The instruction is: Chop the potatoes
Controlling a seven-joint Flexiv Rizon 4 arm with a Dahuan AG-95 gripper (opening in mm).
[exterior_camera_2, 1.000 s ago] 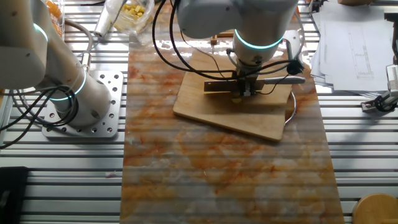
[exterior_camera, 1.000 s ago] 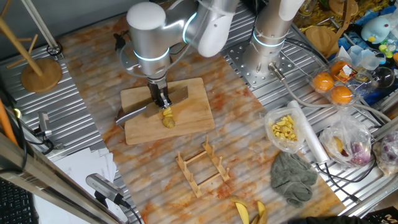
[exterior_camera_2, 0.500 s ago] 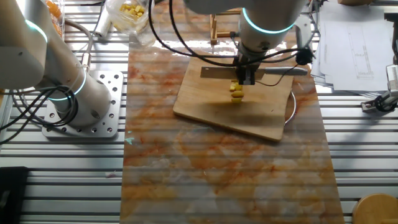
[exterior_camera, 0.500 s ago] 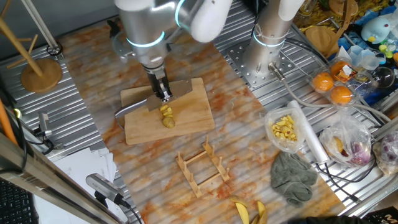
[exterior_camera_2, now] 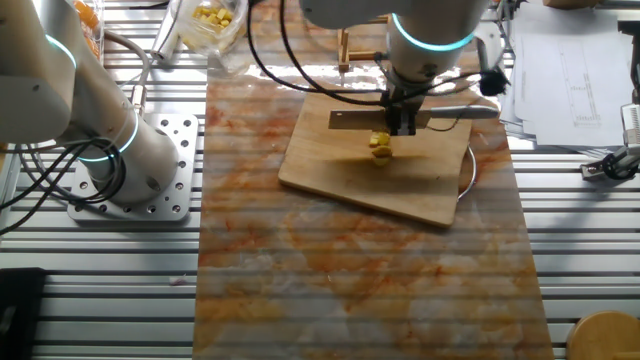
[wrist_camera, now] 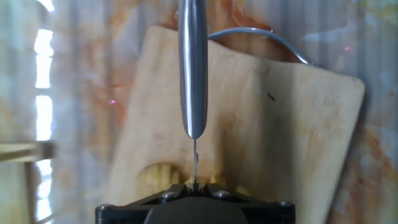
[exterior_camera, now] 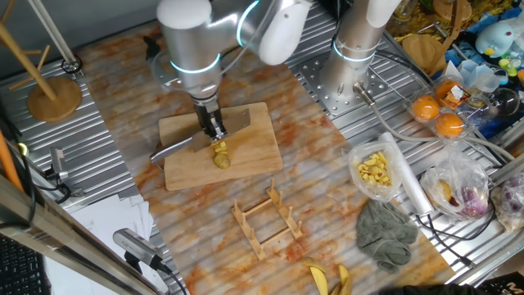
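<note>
Lowered again since half a second ago, when it stood lifted clear, the steel cleaver-like knife (exterior_camera: 190,142) comes back toward the small cluster of peeled yellow-olive potato chunks (exterior_camera: 219,154), which lies mid-way along the pale wooden cutting board (exterior_camera: 254,152) on the marbled desk (exterior_camera: 123,98); I judge another chopping stroke is under way. In this fixed view the black two-finger hand (exterior_camera: 214,132) is closed on the knife just above the chunks, while a slatted wooden rack (exterior_camera: 266,220), a grey crumpled cloth (exterior_camera: 385,231) and a clear plastic bag of pale yellow pieces (exterior_camera: 373,170) lie well apart, nothing blocking. From the other fixed view the blade hangs just behind the chunks, touching or not I cannot tell. The hand view shows the knife's handle running away over the board, with chunks peeking beside the closed fingers.
</note>
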